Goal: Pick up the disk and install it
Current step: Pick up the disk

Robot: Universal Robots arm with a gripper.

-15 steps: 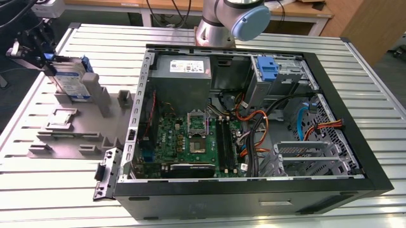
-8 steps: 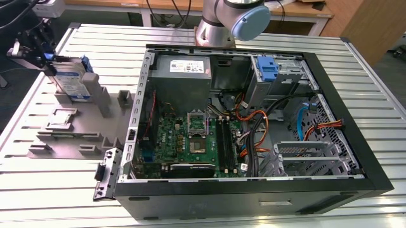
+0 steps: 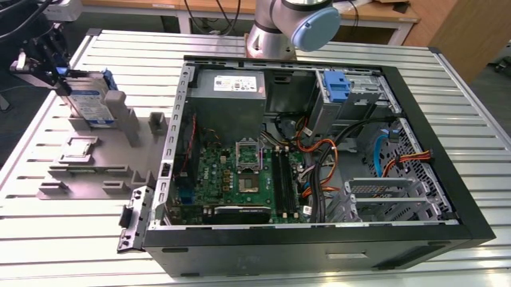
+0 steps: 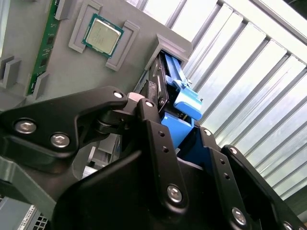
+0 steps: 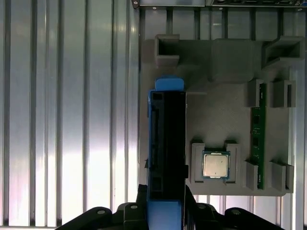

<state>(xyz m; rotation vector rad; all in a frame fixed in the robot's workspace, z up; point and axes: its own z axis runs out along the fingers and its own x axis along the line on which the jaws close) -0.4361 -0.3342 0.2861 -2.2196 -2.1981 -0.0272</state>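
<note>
Claw (image 3: pixel 62 81) — tilted — grips upright disk (image 3: pixel 90 103).

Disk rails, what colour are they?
The disk has blue rails, clearest in the first wrist view.

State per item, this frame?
disk, upright on edge in the grey holder, gripped
tool, closed on the disk
processor chip, flat in its holder pocket
memory stick, on edge in its holder slots
computer case, lying open side up
</note>
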